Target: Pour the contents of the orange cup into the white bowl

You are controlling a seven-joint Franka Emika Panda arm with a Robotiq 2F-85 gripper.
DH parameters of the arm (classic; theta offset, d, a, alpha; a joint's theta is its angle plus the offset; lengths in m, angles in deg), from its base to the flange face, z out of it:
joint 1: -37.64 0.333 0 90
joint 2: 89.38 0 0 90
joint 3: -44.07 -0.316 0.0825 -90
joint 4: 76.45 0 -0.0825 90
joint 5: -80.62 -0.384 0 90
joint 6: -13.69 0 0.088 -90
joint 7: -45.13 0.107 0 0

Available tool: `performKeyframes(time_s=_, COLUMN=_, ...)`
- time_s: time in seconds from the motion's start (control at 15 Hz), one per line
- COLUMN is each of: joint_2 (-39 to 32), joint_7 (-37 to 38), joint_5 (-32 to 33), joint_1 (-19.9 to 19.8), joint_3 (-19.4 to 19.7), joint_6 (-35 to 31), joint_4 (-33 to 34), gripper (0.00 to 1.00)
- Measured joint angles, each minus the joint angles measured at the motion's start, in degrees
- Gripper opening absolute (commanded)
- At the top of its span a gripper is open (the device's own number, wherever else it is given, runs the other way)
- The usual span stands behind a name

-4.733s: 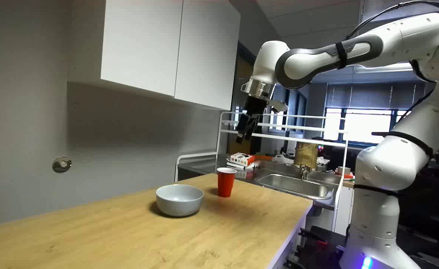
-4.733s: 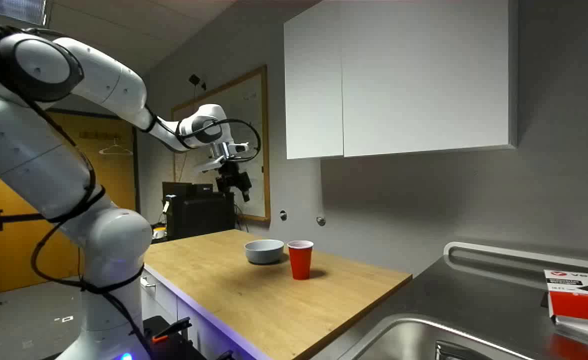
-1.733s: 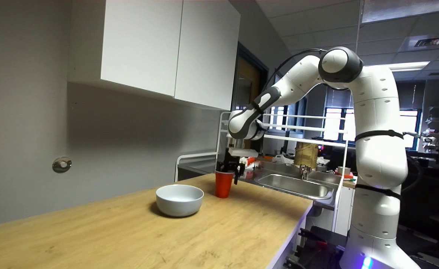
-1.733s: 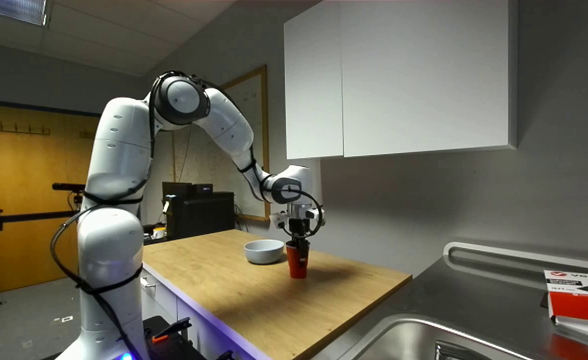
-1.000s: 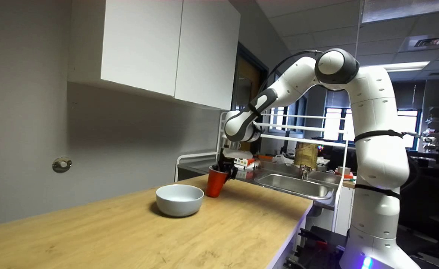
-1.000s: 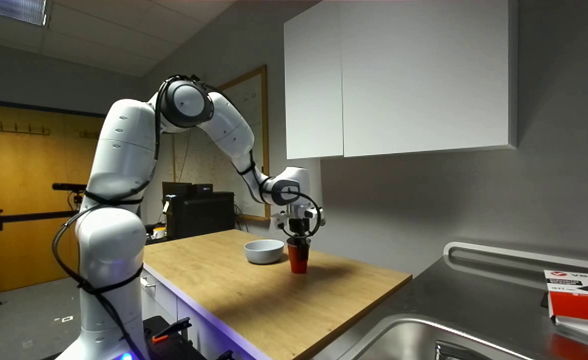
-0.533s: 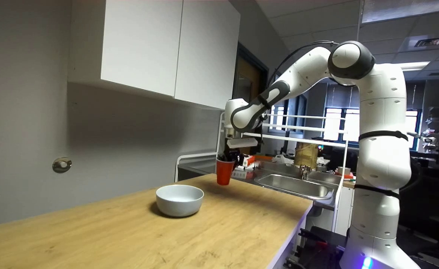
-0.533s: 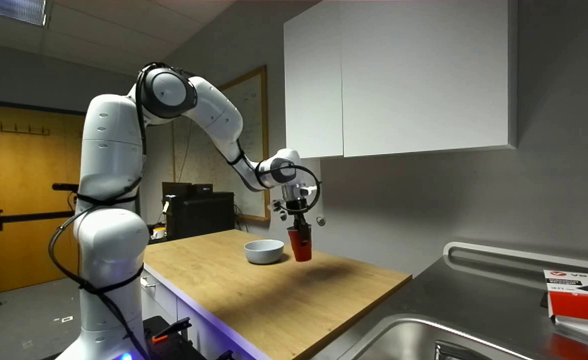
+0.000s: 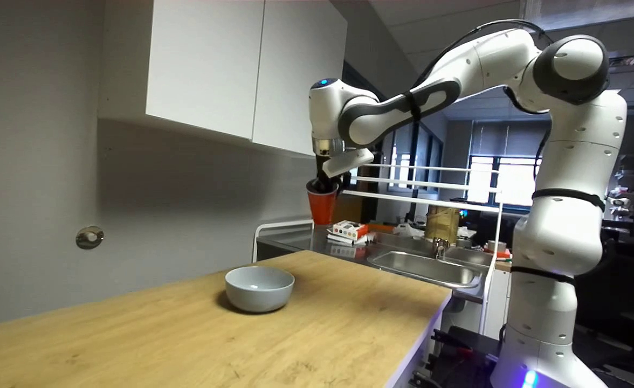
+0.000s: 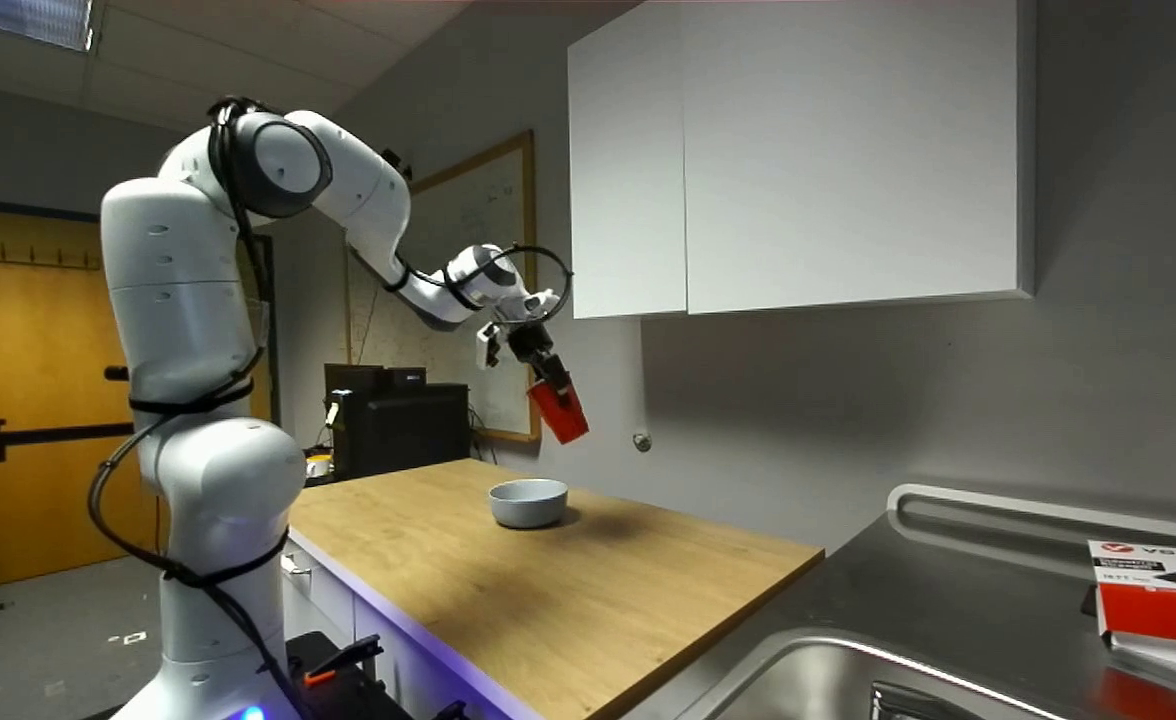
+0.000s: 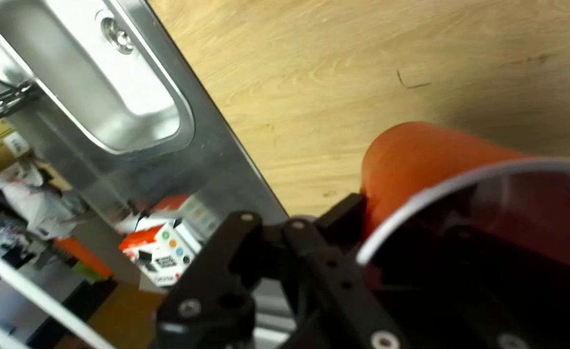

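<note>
The orange cup (image 9: 322, 209) hangs in the air, well above table height, with my gripper (image 10: 558, 384) shut on its wall at the rim. It leans clearly in an exterior view, its mouth up and to the left there. In the wrist view one of my fingers (image 11: 340, 220) presses on the outside of the cup (image 11: 411, 160), and the other reaches into its dark mouth. What the cup contains cannot be made out. The white bowl (image 9: 259, 296) sits upright on the table, lower than the cup and apart from it; another exterior angle shows the bowl (image 10: 528, 508) too.
A wall cabinet (image 9: 204, 64) overhangs the back of the wooden table (image 9: 177, 339). Beyond the table's end lie a metal sink (image 9: 427, 268), a red-and-white box (image 9: 350, 229) and a white rail rack (image 9: 430, 183).
My gripper came down to the standing cup, took its rim, and the cup tipped slightly on the table. Since then it has risen high and now leans. The bowl has not moved.
</note>
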Motion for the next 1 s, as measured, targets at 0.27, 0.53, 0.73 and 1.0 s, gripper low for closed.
performKeyframes(time_s=0.27, joint_2=-1.46, joint_7=8.06, joint_5=11.06, joint_1=2.84, joint_3=-7.41, joint_6=8.03, joint_4=4.1, gripper=0.02)
performKeyframes(time_s=0.53, joint_2=-9.08, joint_7=10.91, joint_5=18.78, joint_1=4.67, joint_3=-8.96, joint_6=12.06, joint_4=8.28, gripper=0.02)
performKeyframes(time_s=0.73, joint_2=-16.77, joint_7=10.91, joint_5=21.06, joint_1=4.9, joint_3=-8.27, joint_6=12.61, joint_4=12.65, gripper=0.02)
performKeyframes(time_s=1.0, joint_2=-25.96, joint_7=10.93, joint_5=26.58, joint_1=7.27, joint_3=-6.72, joint_6=15.09, joint_4=17.13, gripper=0.02)
